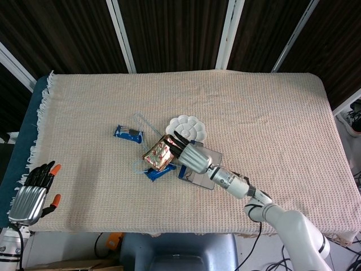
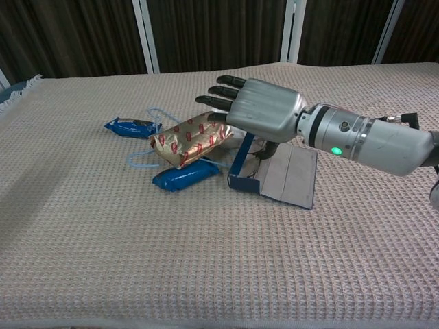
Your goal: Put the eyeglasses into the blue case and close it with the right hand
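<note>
**Right hand over open case, clutter tight on its left**

Clutter: gold packet (image 2: 188,140) with a red print lies just left of the case (image 2: 274,179), its right end under the right hand's fingertips (image 2: 218,90) in chest view; contact can't be confirmed. Blue packet (image 2: 185,176) sits near-left of the case, just beside its blue wall. Second blue packet (image 2: 130,127) lies further left, apart. Thin clear-blue loop of cord or tubing (image 2: 140,159) runs under and around the gold packet. White scalloped dish (image 1: 188,126) sits just beyond the hand on the far side.

Materials: table covered by a beige waffle-weave cloth (image 2: 206,260), fringed at the far-left edge. Case is a flat box, blue walls, grey lining, lid folded flat on the cloth to the right. Gold packet is crinkled foil, blocky. Hand has a silver metal back and black fingers.

Case: centre of table, open, blue wall upright on the left side. Long axis runs near-to-far, tilted slightly right in head view. Glasses (image 2: 259,159) only partly visible inside, under the hand; orientation unclear.

Right hand (image 2: 257,110): turned on its side above the case, fingers extended and spread toward the left, holding nothing.

Left hand (image 1: 32,195): at the near-left table edge, fingers apart, empty, orange-tipped.
</note>
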### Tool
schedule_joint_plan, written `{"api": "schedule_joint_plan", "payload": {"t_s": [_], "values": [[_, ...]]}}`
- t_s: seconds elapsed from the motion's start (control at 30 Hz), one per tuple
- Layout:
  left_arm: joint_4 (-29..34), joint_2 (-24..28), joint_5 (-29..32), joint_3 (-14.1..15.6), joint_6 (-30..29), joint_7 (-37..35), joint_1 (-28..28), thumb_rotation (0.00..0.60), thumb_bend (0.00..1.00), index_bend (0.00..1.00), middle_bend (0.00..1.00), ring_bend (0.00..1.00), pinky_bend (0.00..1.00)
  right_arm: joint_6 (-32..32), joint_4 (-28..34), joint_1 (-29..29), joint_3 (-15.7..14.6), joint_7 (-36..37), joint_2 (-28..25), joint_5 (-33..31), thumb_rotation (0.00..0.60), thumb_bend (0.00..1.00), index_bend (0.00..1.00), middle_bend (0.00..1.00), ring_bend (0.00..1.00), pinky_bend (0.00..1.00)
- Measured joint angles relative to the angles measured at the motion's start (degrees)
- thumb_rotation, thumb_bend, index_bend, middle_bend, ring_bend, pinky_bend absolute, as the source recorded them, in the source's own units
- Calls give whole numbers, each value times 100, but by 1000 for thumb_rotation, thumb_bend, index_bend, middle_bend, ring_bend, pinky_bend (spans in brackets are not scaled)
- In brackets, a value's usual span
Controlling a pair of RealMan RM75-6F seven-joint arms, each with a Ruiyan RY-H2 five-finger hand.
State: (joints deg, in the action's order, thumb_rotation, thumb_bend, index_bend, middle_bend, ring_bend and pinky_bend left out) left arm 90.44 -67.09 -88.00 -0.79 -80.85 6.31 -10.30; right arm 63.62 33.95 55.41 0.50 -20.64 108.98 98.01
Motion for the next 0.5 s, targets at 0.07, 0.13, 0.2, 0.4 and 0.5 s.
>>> {"api": "schedule_joint_plan", "payload": {"t_s": [0.07,0.13,0.2,0.4,0.5], "values": [[4,-3,-3,0,-5,9,2,600,385,0,0,0,113,-6,39,-2,2,-14,-20,-12,600,176,314,1,0,0],[2,-5,3,-3,-5,10,2,600,385,0,0,0,113,5,86,-4,6,-32,-47,-19,600,176,312,0,0,0],[0,-7,4,-4,1,8,0,600,385,0,0,0,113,21,136,-12,8,-34,-83,-25,600,176,308,1,0,0],[0,-11,-13,-1,-6,14,-2,600,385,0,0,0,114,-29,245,-32,-5,-88,-191,-50,600,176,291,0,0,0],[2,-10,-22,1,-17,7,2,600,385,0,0,0,114,-30,311,-35,-1,-109,-221,-60,600,176,287,0,0,0]]}}
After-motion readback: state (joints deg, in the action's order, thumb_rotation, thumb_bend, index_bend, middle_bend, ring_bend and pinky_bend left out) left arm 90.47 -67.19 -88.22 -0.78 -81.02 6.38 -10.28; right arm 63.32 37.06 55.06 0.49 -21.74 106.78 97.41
